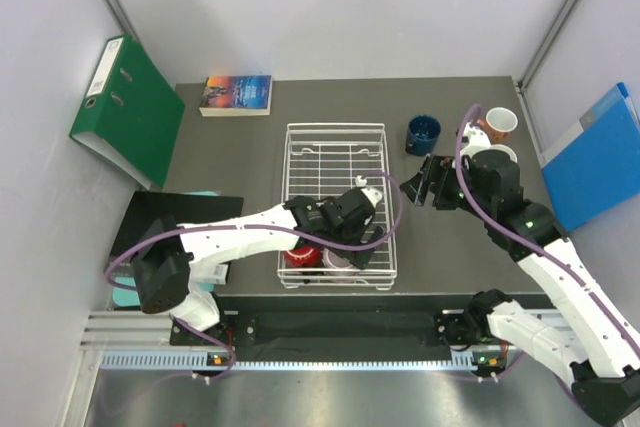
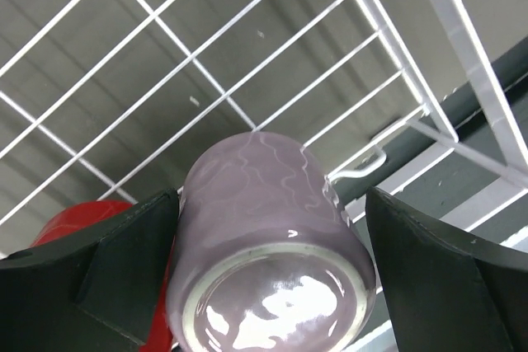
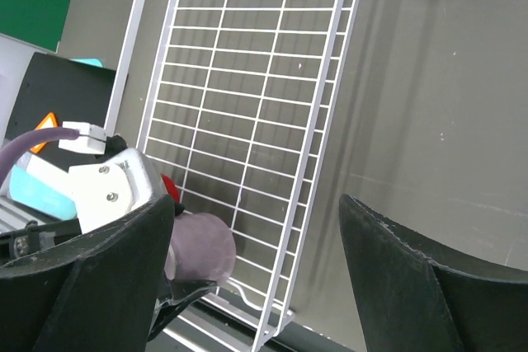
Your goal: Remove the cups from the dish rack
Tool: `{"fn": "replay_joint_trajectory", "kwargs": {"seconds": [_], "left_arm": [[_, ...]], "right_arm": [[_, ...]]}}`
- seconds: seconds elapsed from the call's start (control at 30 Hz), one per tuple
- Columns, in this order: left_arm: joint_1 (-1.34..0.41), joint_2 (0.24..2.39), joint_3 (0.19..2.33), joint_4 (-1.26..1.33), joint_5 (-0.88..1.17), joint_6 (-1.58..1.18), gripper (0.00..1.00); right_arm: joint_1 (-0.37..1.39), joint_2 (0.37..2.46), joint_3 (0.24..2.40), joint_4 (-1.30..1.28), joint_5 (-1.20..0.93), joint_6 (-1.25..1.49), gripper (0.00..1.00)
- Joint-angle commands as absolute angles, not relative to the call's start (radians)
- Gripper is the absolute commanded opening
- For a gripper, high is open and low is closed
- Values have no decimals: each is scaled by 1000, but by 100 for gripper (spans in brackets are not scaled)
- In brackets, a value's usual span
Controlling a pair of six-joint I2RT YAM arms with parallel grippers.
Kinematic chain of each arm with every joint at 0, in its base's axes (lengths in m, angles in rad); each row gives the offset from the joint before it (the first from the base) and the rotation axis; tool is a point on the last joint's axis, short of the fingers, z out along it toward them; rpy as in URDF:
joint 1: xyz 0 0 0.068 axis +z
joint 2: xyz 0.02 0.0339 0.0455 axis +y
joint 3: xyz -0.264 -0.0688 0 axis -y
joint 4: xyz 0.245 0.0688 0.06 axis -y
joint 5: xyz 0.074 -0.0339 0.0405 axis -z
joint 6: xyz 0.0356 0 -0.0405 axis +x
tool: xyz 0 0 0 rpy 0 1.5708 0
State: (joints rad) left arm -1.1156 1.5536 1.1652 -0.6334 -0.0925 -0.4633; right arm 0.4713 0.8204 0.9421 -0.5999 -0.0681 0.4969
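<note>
The white wire dish rack (image 1: 335, 162) stands mid-table. In its near end lie a pale mauve mug (image 1: 341, 259) and a red mug (image 1: 301, 256). My left gripper (image 1: 339, 245) reaches into the rack. In the left wrist view it (image 2: 268, 286) is open around the mauve mug (image 2: 264, 237), base toward the camera; the left finger is against it and the right finger stands apart. The red mug (image 2: 78, 224) lies beside it. A dark blue mug (image 1: 422, 134) and a salmon-pink mug (image 1: 499, 123) stand on the table right of the rack. My right gripper (image 1: 432, 185) is open and empty. The teal mug is not visible.
A pale round rim (image 1: 503, 154) shows behind the right arm. A book (image 1: 236, 94) lies at the back left, a green binder (image 1: 128, 107) leans on the left wall, a blue folder (image 1: 592, 157) is on the right, and a black pad (image 1: 150, 222) is near the left arm.
</note>
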Motion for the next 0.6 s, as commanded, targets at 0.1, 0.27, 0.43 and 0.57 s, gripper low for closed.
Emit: {"fn": "replay_joint_trajectory", "kwargs": {"seconds": [0.1, 0.27, 0.43, 0.57], "left_arm": [[-1134, 1543, 1261, -900, -41, -365, 99], [-1134, 1574, 1256, -936, -6, -336, 92], [-1134, 1595, 1238, -911, 51, -337, 79], [-1134, 1606, 1229, -902, 51, -322, 47]], "right_arm": [[483, 810, 943, -581, -48, 485, 80], [483, 816, 937, -574, -46, 486, 80], [483, 821, 939, -571, -35, 486, 80], [483, 825, 934, -566, -32, 486, 80]]}}
